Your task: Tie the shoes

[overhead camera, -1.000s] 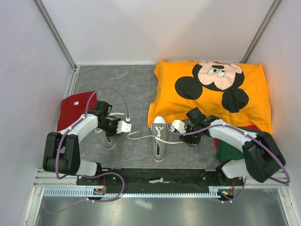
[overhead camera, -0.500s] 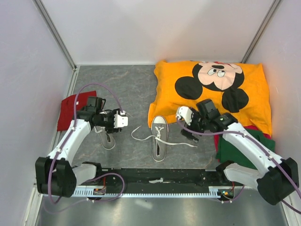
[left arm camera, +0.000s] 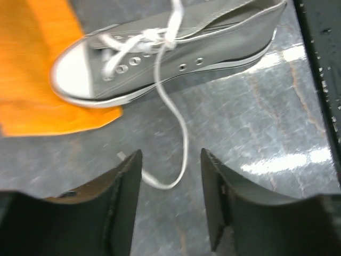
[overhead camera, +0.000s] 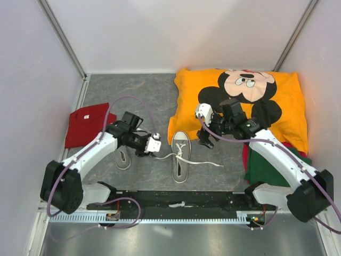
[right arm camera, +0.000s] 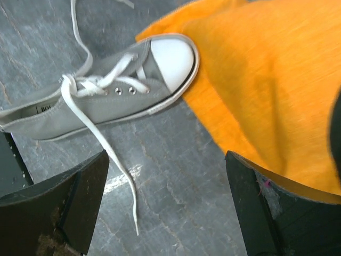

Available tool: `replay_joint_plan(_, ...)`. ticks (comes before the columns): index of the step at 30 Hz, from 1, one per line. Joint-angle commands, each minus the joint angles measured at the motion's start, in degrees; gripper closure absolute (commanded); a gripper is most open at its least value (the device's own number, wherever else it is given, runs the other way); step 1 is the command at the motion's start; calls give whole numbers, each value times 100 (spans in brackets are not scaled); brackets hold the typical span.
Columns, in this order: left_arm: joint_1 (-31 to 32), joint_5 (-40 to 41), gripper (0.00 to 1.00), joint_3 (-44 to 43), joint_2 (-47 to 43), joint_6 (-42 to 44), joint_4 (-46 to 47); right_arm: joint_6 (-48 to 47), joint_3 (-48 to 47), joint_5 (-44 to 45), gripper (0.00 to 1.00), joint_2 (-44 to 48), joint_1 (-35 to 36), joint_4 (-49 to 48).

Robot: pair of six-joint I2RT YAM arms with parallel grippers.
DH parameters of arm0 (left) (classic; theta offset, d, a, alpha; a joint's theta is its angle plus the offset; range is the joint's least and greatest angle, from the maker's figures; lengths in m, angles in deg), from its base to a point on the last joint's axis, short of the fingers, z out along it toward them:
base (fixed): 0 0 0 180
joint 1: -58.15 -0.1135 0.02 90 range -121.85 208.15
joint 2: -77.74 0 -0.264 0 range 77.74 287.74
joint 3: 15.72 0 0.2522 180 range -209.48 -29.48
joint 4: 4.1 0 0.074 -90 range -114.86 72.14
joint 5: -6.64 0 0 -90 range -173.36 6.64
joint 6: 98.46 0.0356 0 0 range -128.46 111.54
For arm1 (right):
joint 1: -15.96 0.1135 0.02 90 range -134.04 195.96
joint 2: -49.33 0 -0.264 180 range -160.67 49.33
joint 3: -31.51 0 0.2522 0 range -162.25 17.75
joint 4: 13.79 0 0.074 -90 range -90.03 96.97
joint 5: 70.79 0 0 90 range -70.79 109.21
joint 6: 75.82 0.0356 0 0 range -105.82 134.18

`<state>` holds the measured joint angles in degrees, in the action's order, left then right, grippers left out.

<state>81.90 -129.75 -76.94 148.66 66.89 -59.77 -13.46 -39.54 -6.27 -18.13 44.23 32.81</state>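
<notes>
One grey shoe (overhead camera: 180, 156) lies toe-away at the middle of the floor, its white laces (overhead camera: 160, 156) loose and spread to both sides. The other shoe (overhead camera: 121, 158) lies to the left, partly under my left arm. My left gripper (overhead camera: 153, 146) hovers open just left of the middle shoe (left arm camera: 170, 53). The curl of the left lace (left arm camera: 178, 160) lies on the floor below its fingers (left arm camera: 125, 197), ungripped. My right gripper (overhead camera: 203, 127) hangs wide open at the pillow's edge, beyond that shoe (right arm camera: 106, 96). The right lace end (right arm camera: 128, 208) lies free below.
An orange Mickey Mouse pillow (overhead camera: 240, 101) fills the back right and touches the middle shoe's toe. A red cloth (overhead camera: 85, 122) lies at the left wall, and a green cloth (overhead camera: 272, 165) lies under my right arm. The black base rail (overhead camera: 170, 200) runs along the near edge.
Both grippers have opened and the laces have dropped slack onto the floor. My left gripper pulled back, then swung right toward the left lace end. My right gripper rose toward the pillow.
</notes>
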Motion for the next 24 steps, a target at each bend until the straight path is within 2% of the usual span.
replay_joint_plan(1, 358, 138, 56, 140, 528, -703, 937, 126, -221, 77, 2, -381, -6, 512)
replay_joint_plan(4, 692, 473, 61, 386, 792, -1397, 1902, 302, 7, 279, 2, -434, -6, 513)
replay_joint_plan(7, 964, 675, 63, 475, 1098, -1873, 2361, 408, 219, 455, 2, -426, -6, 600)
replay_joint_plan(12, 1193, 1219, 63, 387, 1513, -2226, 2582, 347, 447, 675, 3, -382, -6, 767)
replay_joint_plan(18, 1246, 1492, 67, 378, 1697, -2183, 2460, 119, 632, 825, 4, -373, -6, 899)
replay_joint_plan(22, 1246, 1510, 83, 457, 1601, -2077, 2407, -13, 720, 869, 5, -390, -6, 970)
replay_joint_plan(24, 1246, 1405, 87, 466, 1488, -2033, 2311, -66, 746, 851, 6, -408, -15, 1022)
